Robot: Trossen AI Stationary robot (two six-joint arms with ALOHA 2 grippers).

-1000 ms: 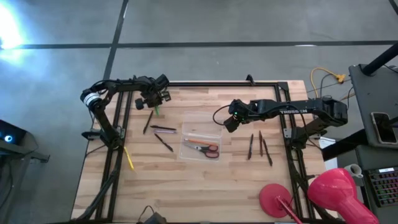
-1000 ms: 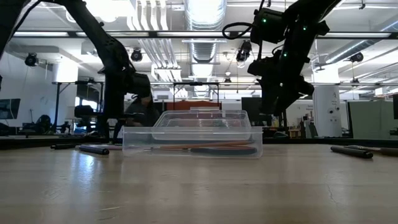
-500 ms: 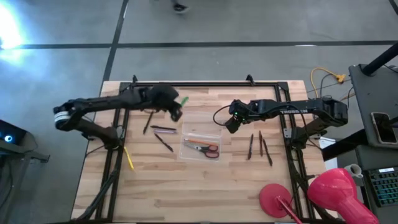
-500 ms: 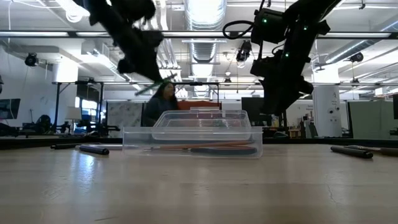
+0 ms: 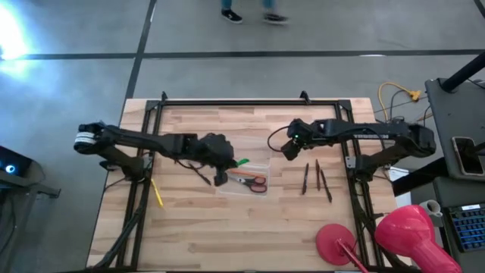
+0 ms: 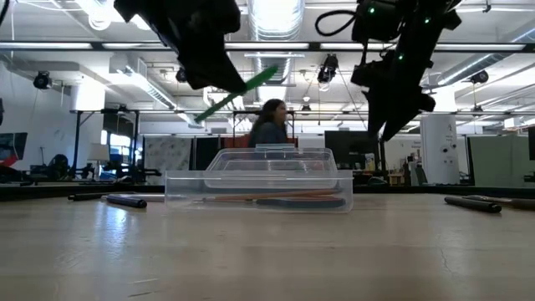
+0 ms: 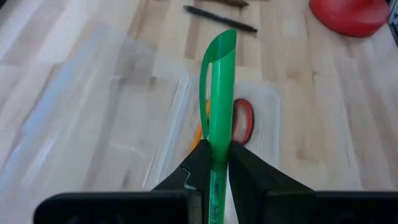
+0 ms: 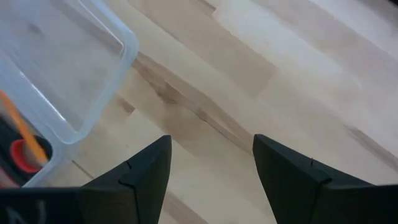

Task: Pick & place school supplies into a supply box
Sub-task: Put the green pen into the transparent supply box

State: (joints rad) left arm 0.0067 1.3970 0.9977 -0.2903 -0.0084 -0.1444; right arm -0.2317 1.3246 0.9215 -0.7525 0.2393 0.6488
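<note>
The clear supply box (image 5: 265,168) sits mid-table, with red-handled scissors (image 5: 256,181) and an orange pencil (image 7: 200,127) lying on its floor. My left gripper (image 5: 221,161) hovers over the box's left part, shut on a green pen (image 5: 241,161) that points across the box. In the low view the pen (image 6: 238,92) is tilted well above the box (image 6: 259,188). My right gripper (image 5: 292,149) is open and hangs in the air just right of the box, which shows in its wrist view (image 8: 74,68). A yellow pen (image 5: 157,193) lies near the left edge. My left gripper pinches the green pen's barrel (image 7: 217,142) between its two fingers (image 7: 198,165). The pen runs across the fingers, and its clip end (image 7: 222,43) sticks out well to one side. The pen is lifted clear and slants over the box, clip end higher.
A dark pen (image 5: 201,176) lies left of the box, partly under my left arm. Three dark pens (image 5: 317,178) lie on the wood right of the box. Pink and red round objects (image 5: 337,243) stand at the near right corner. A black metal frame (image 5: 227,101) rims the table.
My left gripper, shut on the green pen, has risen from the table's far left area and swung right and nearer, ending over the box; the pen went with it, lifted clear. My right gripper has risen a little and shifted slightly right.
</note>
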